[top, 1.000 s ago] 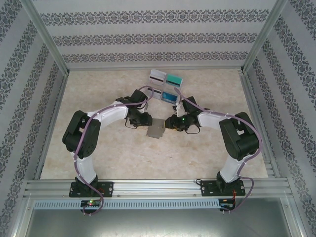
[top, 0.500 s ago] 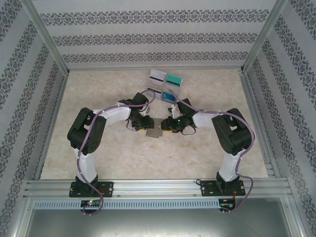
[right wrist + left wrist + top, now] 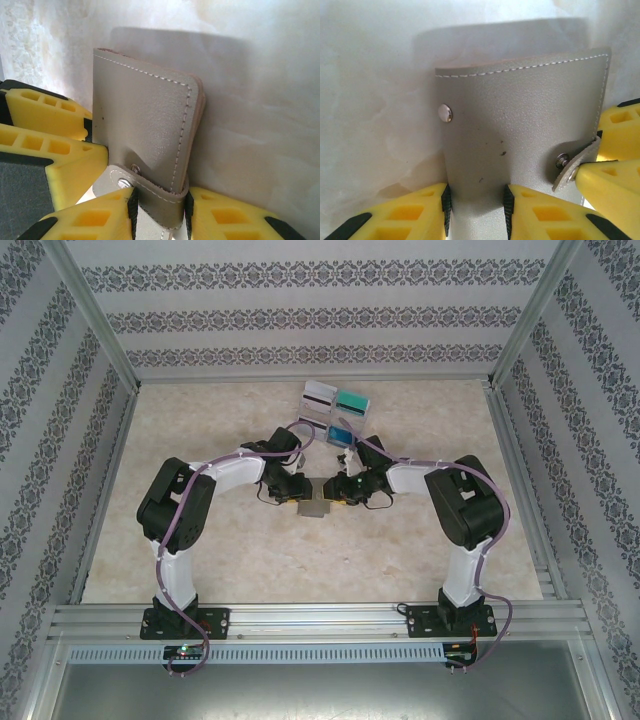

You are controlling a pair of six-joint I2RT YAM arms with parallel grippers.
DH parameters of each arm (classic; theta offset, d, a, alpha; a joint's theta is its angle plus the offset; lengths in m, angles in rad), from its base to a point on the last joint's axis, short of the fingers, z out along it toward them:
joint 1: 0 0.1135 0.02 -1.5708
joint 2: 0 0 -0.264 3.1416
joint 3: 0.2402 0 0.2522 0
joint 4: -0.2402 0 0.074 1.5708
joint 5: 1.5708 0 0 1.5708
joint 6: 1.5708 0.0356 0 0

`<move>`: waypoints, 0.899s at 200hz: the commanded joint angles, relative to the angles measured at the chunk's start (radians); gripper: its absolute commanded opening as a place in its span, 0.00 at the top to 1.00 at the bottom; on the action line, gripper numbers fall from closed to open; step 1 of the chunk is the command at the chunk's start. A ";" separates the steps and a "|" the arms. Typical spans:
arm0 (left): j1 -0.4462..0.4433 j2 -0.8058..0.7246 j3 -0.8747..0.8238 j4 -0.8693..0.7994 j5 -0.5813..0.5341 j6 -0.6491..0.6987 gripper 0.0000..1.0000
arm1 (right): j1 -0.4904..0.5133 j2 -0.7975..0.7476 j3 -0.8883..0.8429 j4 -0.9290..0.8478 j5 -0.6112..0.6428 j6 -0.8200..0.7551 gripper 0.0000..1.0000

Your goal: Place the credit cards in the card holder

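Card holder (image 3: 520, 115) between part-open L pincer (image 3: 476, 201) & R pincer (image 3: 160, 206), rack (image 3: 337, 414) behind.

The counter (image 3: 200, 550) has a pale beige, marble-like surface; walls (image 3: 300, 315) with grey floral stripes stand on three sides; aluminium rails (image 3: 320, 618) run along its near edge; the light is soft and even.

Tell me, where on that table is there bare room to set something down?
Free: the wide strip of table between its near edge and the card holder, and the far corners either side of the rack of cards. Crowded: the middle, where the left hand and right hand meet on the holder.
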 commanded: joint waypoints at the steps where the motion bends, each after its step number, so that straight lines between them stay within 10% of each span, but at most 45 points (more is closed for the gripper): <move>1: -0.009 0.027 -0.016 0.029 0.018 -0.005 0.65 | 0.008 0.029 0.035 0.018 -0.008 0.018 0.66; 180: -0.008 0.047 0.008 0.018 0.021 0.006 0.67 | 0.019 0.132 0.057 0.126 -0.088 0.051 0.62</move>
